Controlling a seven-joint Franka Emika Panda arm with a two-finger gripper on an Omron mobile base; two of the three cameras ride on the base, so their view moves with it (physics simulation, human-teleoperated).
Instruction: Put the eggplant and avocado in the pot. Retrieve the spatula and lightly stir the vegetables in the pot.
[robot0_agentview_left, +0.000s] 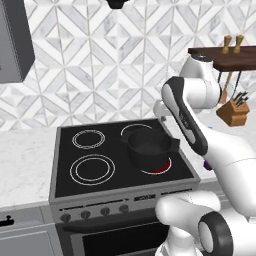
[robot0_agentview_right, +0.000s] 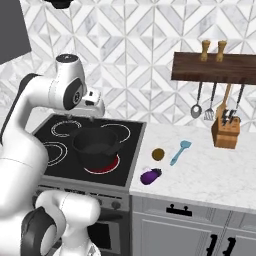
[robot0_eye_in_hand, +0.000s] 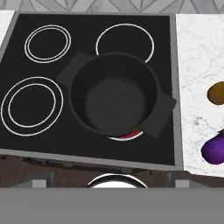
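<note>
- The pot (robot0_eye_in_hand: 114, 94) sat empty on the stove's (robot0_eye_in_hand: 39, 65) front right burner, which glowed red beneath it, ready to take the vegetables.
- The gripper (robot0_agentview_right: 95, 111) hung above the pot, jaws spread wide and holding nothing.
- The eggplant (robot0_agentview_right: 150, 175) and avocado (robot0_agentview_right: 158, 154) lay on the counter (robot0_agentview_right: 210, 175) well to the gripper's right, with the spatula (robot0_agentview_right: 180, 152) just beyond.

The robot's arm (robot0_agentview_left: 200, 125) is a chain of glossy white, rounded shells — joined by dark grey to black bands and round black joint caps — above a bulbous white base (robot0_agentview_right: 70, 215) with a black ring.
</note>
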